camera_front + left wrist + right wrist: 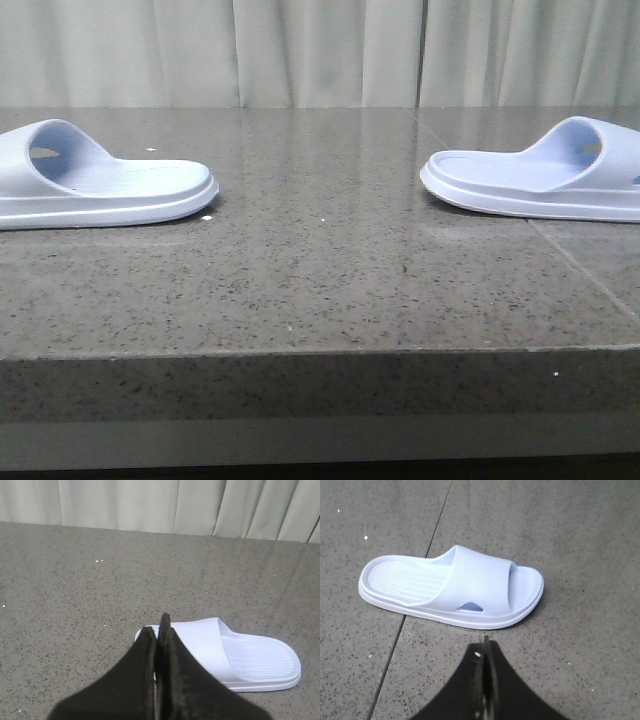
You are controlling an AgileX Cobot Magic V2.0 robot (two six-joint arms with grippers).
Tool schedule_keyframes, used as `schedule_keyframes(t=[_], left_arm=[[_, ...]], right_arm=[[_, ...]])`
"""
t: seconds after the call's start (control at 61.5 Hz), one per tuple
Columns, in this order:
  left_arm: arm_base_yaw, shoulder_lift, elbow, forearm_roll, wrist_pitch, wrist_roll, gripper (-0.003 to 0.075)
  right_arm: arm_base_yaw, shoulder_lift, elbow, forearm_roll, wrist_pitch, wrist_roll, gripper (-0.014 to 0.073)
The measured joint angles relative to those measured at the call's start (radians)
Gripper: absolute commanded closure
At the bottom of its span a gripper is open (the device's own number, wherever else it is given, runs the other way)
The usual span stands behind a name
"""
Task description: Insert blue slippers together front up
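Two pale lavender-blue moulded foam slide slippers are lying sole-down on the speckled grey stone tabletop, well apart. The left slipper [95,180] is sitting at the table's left side, its heel end pointing inward. The right slipper [545,180] is resting at the right side, heel likewise pointing inward, straddling a seam, its ridged footbed and oval strap hole showing.

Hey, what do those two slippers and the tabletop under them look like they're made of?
The left slipper and the right slipper look like one-piece moulded foam or soft rubber: matte pale blue, thick rounded edges, ridged footbeds, no seams. The table looks like polished speckled stone, perhaps granite or a composite: grey fleck, faint reflections, a joint line. Exact materials cannot be confirmed.
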Motion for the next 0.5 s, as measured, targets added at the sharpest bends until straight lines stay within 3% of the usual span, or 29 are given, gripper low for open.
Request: schedule_keyframes(t=[0.211, 0.277, 0.358, 0.439, 0.504], left_arm=[[0.0, 0.019, 0.0, -0.002, 0.0, 0.0, 0.0736], [0.0, 0.026, 0.002, -0.002, 0.0, 0.0, 0.0693], [0.0, 0.03, 0.002, -0.002, 0.003, 0.0, 0.0546], [0.0, 0.034, 0.002, -0.002, 0.003, 0.0, 0.0332], [0.0, 0.034, 0.002, -0.002, 0.003, 0.0, 0.0182]], right_arm=[[0.0, 0.026, 0.0, 0.0, 0.02, 0.0, 0.0657], [0.0, 0.029, 0.0, 0.0, 0.02, 0.0, 0.0628], [0.0, 0.029, 0.0, 0.0, 0.022, 0.0, 0.0514], [0.0, 0.029, 0.0, 0.0, 0.024, 0.0, 0.0344], [0.0, 0.029, 0.0, 0.0, 0.028, 0.0, 0.016]])
